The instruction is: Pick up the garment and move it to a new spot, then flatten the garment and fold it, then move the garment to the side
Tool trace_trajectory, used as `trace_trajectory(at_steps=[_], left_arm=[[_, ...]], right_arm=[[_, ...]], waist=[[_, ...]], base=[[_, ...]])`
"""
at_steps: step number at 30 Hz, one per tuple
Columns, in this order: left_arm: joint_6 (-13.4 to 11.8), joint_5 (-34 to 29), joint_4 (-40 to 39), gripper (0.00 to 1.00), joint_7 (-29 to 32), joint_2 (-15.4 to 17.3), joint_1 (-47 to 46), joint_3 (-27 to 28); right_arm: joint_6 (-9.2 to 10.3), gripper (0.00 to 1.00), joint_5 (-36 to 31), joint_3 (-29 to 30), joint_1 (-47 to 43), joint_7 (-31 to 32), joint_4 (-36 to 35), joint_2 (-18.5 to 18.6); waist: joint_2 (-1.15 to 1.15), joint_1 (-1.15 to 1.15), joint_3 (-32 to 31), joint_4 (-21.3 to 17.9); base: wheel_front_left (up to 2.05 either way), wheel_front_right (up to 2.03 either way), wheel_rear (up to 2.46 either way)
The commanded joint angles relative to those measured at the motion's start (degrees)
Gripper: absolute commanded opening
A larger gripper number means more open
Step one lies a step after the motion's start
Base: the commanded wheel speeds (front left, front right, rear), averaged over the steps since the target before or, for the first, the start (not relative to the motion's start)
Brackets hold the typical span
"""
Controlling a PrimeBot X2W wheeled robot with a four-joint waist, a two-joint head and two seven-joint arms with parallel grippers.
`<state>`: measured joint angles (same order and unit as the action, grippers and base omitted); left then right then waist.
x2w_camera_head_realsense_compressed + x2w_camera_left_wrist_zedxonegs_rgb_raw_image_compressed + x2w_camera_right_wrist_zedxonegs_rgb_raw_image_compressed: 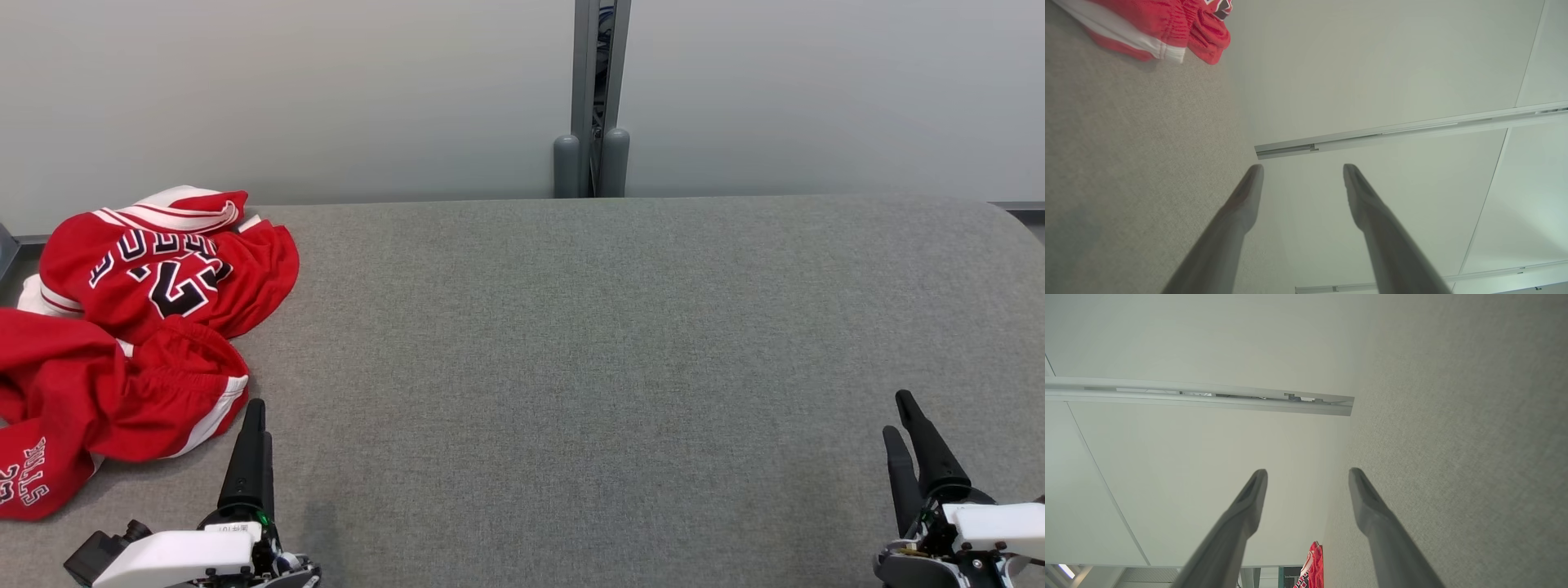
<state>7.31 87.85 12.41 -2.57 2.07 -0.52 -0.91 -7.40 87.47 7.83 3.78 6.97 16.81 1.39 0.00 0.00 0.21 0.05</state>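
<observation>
A crumpled red garment (139, 327) with white trim and dark lettering lies heaped at the far left of the grey fabric surface (588, 367). My left gripper (255, 412) rests just right of its near edge, apart from it, with nothing in it. In the left wrist view the left gripper (1302, 168) stands open with the garment (1163, 28) at the upper left. My right gripper (902, 412) sits at the lower right, far from the cloth. Open fingers also mark the right gripper (1308, 473) in its wrist view, with a sliver of the garment (1312, 565) at the bottom.
A pale wall runs behind the surface, with a grey vertical post (594, 98) at its middle. The surface's far right corner (1008, 220) is rounded. Grey fabric stretches wide between the two grippers.
</observation>
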Motion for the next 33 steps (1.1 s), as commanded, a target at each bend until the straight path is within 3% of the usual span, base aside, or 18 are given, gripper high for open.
trace_trajectory(at_steps=[1,7,13,33], left_arm=[[-0.12,-0.97,-1.24,1.0,-0.28,0.39,-1.1,-0.07],[-0.81,-6.44,-2.78,1.0,-1.35,0.44,-1.3,-0.79],[-2.46,-16.87,-4.27,1.0,-2.51,0.5,-1.59,-2.18],[-6.19,-42.07,-5.22,1.0,-5.43,0.64,-0.62,-3.36]], right_arm=[[-0.04,1.0,-0.81,-0.2,0.64,-0.51,-1.19,0.69],[-0.05,1.0,-5.31,-0.53,0.42,-2.41,-2.51,0.79],[-0.05,1.0,-12.34,-1.16,0.04,-4.47,-4.63,0.88],[-0.07,1.0,-39.12,-5.25,-1.32,-9.61,-9.76,1.13]], waist=[[0.0,0.0,0.0,0.01],[0.0,0.0,0.02,0.07],[0.0,0.0,0.09,0.16],[0.0,0.0,0.0,0.51]], base=[[0.0,0.0,0.0],[0.0,0.0,0.0],[0.0,0.0,0.0],[0.0,0.0,0.0]])
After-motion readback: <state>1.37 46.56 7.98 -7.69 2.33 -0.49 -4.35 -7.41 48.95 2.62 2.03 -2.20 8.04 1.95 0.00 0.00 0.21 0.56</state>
